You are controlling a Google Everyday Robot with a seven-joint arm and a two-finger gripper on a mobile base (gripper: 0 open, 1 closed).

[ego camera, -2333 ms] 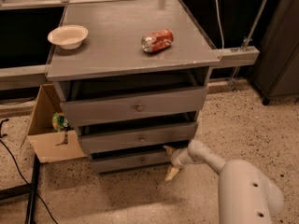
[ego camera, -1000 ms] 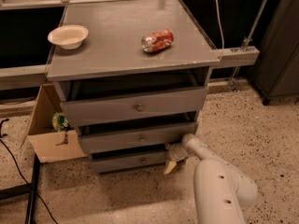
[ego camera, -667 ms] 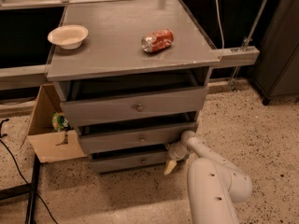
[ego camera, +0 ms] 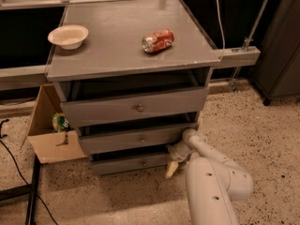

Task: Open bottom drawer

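A grey wooden cabinet [ego camera: 131, 55] has three drawers stacked one above the other. The bottom drawer [ego camera: 129, 163] is the slimmest, close to the floor, with a small round knob [ego camera: 144, 162]. Above it are the mid-sized drawer [ego camera: 133, 139] and the tallest top drawer [ego camera: 136, 108]. All three stand slightly out from the frame. My gripper [ego camera: 171, 167] is at the right end of the bottom drawer's front, low near the floor, with a pale fingertip [ego camera: 170, 169] pointing down. My white arm [ego camera: 211, 182] reaches in from the lower right.
A white bowl [ego camera: 68, 35] and a red can [ego camera: 157, 40] lying on its side sit on the cabinet top. An open cardboard box [ego camera: 49, 130] stands on the floor at the left. Black cables [ego camera: 18, 168] run along the floor at the lower left. A dark cabinet [ego camera: 281, 41] stands at the right.
My arm has folded in closer to the cabinet. The gripper has stayed at the right end of the bottom drawer. The drawers look unchanged.
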